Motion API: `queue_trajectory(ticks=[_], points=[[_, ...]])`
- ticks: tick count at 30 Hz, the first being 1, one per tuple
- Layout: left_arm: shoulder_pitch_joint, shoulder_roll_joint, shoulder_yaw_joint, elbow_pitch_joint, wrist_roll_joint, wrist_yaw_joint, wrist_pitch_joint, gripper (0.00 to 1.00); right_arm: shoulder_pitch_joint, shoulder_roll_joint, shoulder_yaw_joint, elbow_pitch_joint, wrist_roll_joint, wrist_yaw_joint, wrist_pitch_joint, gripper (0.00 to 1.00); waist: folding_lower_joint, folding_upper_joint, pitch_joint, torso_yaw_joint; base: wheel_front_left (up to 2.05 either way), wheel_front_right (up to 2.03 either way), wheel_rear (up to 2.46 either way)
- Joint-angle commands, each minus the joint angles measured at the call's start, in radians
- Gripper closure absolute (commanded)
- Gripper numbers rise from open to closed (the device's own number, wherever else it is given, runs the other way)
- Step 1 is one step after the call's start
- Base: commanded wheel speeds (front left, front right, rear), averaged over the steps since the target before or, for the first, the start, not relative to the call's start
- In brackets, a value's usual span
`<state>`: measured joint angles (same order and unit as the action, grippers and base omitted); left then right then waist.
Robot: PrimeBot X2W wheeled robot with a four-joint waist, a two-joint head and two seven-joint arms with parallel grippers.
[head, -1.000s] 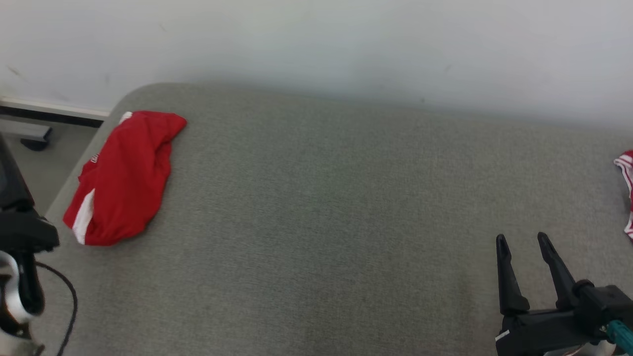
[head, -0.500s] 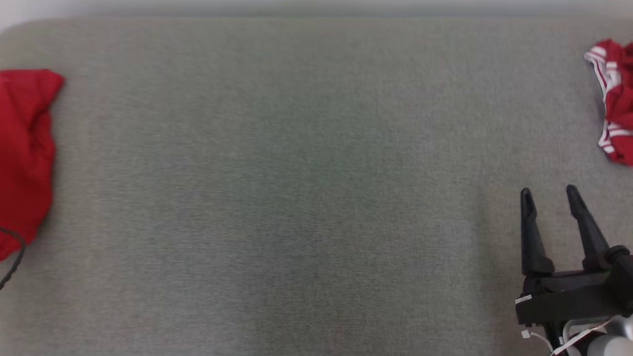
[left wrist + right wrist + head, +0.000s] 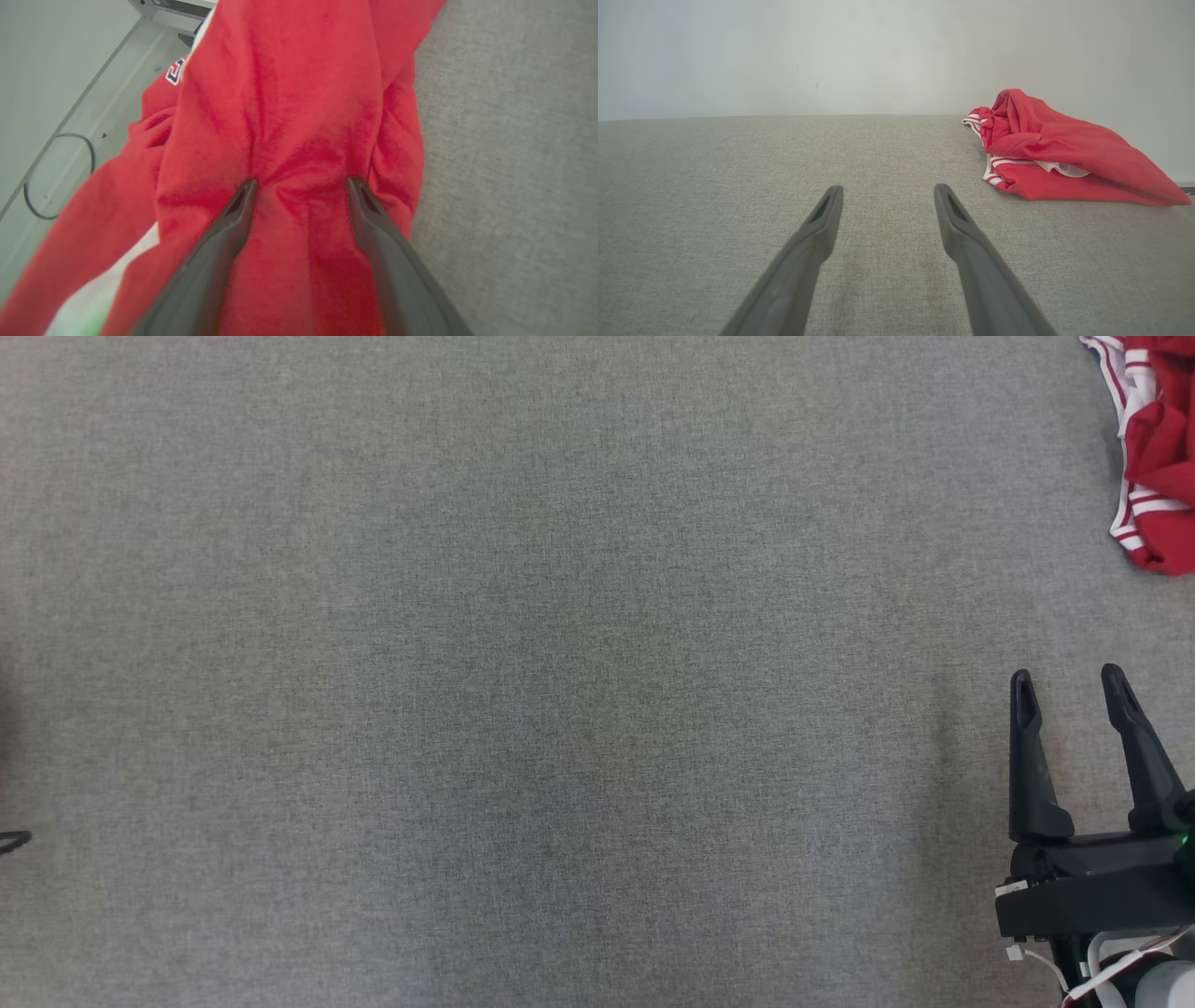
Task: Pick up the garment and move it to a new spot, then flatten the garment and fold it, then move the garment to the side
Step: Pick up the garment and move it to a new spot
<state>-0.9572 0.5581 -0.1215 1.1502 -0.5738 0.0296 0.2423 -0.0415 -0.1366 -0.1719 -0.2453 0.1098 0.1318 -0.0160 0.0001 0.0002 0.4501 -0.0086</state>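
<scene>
A crumpled red garment (image 3: 299, 102) with a white panel and a small logo lies at the edge of the grey fabric-covered table (image 3: 504, 140). My left gripper (image 3: 301, 184) is open, and both fingertips press down into its cloth with a bulge of fabric between them. A second red garment (image 3: 1153, 457) with white stripes lies bunched at the far right of the table. My right gripper (image 3: 1069, 677) hovers open and empty, nearer than that striped garment (image 3: 1045, 149) and to its left. The right gripper (image 3: 887, 189) has bare table under its fingers.
A pale wall stands behind the table (image 3: 738, 186). Beyond the table edge, in the left wrist view, lies pale floor with a looped black cable (image 3: 58, 177). A wide stretch of grey table (image 3: 560, 663) spreads between the two garments.
The head camera has tilted down and shifted: the wall and the left garment have left its picture, and the striped garment shows further in at the top right. The right gripper stays open.
</scene>
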Motion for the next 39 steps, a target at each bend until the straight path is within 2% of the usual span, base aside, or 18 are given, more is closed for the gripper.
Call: queue_trajectory(ticks=[1,4,5,6,7,13,21,25,28,31,36,39], points=[[0.003,-0.005,-0.005,0.037,-0.015,0.006,0.044,0.0,0.003,-0.004,-0.001,-0.007,0.001,-0.003,0.006,0.0,-0.0001,-0.0002,-0.003,0.002,0.0,0.0,0.0],[-0.001,-0.019,-0.006,0.07,-0.02,0.005,0.093,0.0,0.005,-0.006,-0.001,-0.013,0.002,-0.003,0.013,0.0,-0.0001,-0.0002,-0.005,0.006,0.0,0.0,0.0],[-0.002,-0.023,-0.002,0.075,-0.026,0.003,0.095,0.06,0.005,-0.007,0.0,-0.015,0.002,-0.003,0.013,0.0,-0.0001,-0.0002,-0.006,0.006,0.0,0.0,0.0],[-0.002,-0.023,0.0,0.078,-0.026,0.015,0.079,0.88,0.006,-0.008,0.001,-0.015,0.003,-0.003,0.014,0.0,-0.0001,-0.0002,-0.008,0.007,0.0,0.0,0.0],[0.001,-0.022,-0.003,0.08,-0.021,0.022,0.072,1.0,0.008,-0.008,0.003,-0.015,0.003,-0.003,0.017,0.0,-0.0001,-0.0002,-0.011,0.006,0.0,0.0,0.0],[-0.004,-0.026,0.01,0.063,-0.036,0.017,-0.02,1.0,0.013,-0.006,-0.001,-0.011,0.002,-0.003,0.023,0.0,-0.0001,-0.0002,-0.033,0.011,0.0,0.0,0.0],[-0.101,-0.048,0.021,-0.048,-0.035,-0.047,-0.306,1.0,0.017,0.012,0.019,0.028,0.011,-0.003,0.007,0.0,-0.0001,-0.0002,-0.105,0.024,0.0,0.0,0.0],[-0.164,-0.078,0.002,-0.103,-0.018,-0.075,-0.398,1.0,0.017,0.026,0.034,0.071,0.015,-0.003,-0.014,0.0,-0.0001,-0.0002,-0.156,0.01,0.0,0.0,0.0],[-0.203,-0.119,-0.023,-0.151,-0.012,-0.104,-0.427,1.0,0.02,0.039,0.045,0.107,0.022,-0.003,-0.033,0.0,-0.0001,-0.0002,-0.192,-0.011,0.0,0.0,0.0],[-0.231,-0.175,-0.028,-0.222,-0.052,-0.135,-0.421,1.0,0.029,0.052,0.055,0.143,0.025,-0.003,-0.05,0.0,-0.0001,-0.0002,-0.23,-0.042,0.0,0.0,0.0],[-0.218,-0.248,-0.09,-0.385,-0.054,-0.149,-0.394,1.0,0.038,0.07,0.068,0.191,0.034,-0.003,-0.077,0.0,-0.0001,-0.0002,-0.271,-0.11,0.0,0.0,0.0],[-0.185,-0.272,-0.121,-0.5,-0.053,-0.15,-0.366,1.0,0.036,0.077,0.07,0.211,0.039,-0.003,-0.093,0.0,-0.0001,-0.0002,-0.28,-0.151,0.0,0.0,0.0]])
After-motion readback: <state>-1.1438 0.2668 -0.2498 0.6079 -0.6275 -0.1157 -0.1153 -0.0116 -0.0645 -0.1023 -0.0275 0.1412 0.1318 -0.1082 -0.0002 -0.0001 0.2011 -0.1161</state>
